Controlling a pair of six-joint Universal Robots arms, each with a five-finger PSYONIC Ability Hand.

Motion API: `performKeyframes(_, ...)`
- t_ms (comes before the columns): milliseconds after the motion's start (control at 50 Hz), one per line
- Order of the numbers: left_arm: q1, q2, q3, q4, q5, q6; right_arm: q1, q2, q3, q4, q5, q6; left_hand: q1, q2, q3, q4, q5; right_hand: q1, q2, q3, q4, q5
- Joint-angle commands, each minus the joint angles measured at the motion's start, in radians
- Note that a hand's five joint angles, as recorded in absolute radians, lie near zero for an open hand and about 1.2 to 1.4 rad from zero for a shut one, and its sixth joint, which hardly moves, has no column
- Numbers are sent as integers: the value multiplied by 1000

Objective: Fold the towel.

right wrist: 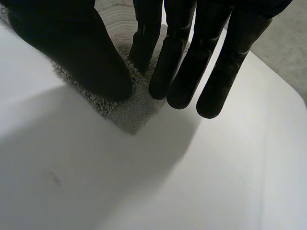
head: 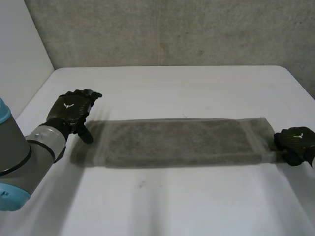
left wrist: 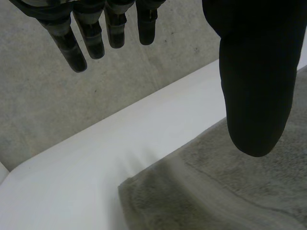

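A grey towel (head: pixel 177 142) lies flat on a white table (head: pixel 197 88), stretched out as one long strip across the near half of the table. Its pile looks soft and looped. A paler, smoother woven band crosses it near each short end, and a thin hem runs along the edges. The surface is mostly smooth, with a fold along the near edge and uneven cloth at the right end.

The left hand (head: pixel 74 110) is at the towel's left end, by the far corner. In the left wrist view its fingers (left wrist: pixel 72 45) are straight and spread well apart from the thumb (left wrist: pixel 256 72), with nothing between them. The towel's corner lies below the hand, and the thumb tip hangs over the cloth.

The right hand (head: pixel 295 141) sits at the towel's right end, on the near corner. In the right wrist view its thumb (right wrist: pixel 72 48) presses down on the cloth and the nearest finger (right wrist: pixel 144 43) meets the cloth close beside it, pinching the corner between them. The other fingers are straight, side by side, with their tips over the bare table just past the corner's point.

Behind the table stands a rough grey concrete wall (head: pixel 172 29), with a plain pale panel at the left side.
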Motion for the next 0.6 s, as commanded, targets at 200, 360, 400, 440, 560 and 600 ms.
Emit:
performKeyframes(200, 7, 28, -9, -3, -1, 0, -260, -33, -144, 63, 93, -104, 2, 10, 8, 8, -24, 453, 225, 213, 207, 261)
performKeyframes(360, 15, 48, -14, -5, -1, -2, -50, -109, -228, 123, 115, -20, 2, 10, 8, 8, -24, 453, 225, 213, 207, 261)
performKeyframes(400, 14, 51, -14, -5, -3, -3, 29, -139, -244, 122, 130, 31, 2, 10, 8, 8, -24, 453, 225, 213, 207, 261)
performKeyframes(440, 14, 66, -12, -5, -5, -5, 193, -172, -264, 107, 150, 117, 2, 10, 8, 8, -24, 453, 225, 213, 207, 261)
performKeyframes(560, 12, 92, -14, -5, -8, -6, 503, -174, -271, 18, 156, 162, 2, 10, 8, 8, -24, 453, 225, 213, 207, 261)
performKeyframes(600, 7, 103, -15, -6, -9, -8, 697, -139, -277, -31, 165, 165, 2, 10, 8, 8, -24, 453, 225, 213, 207, 261)
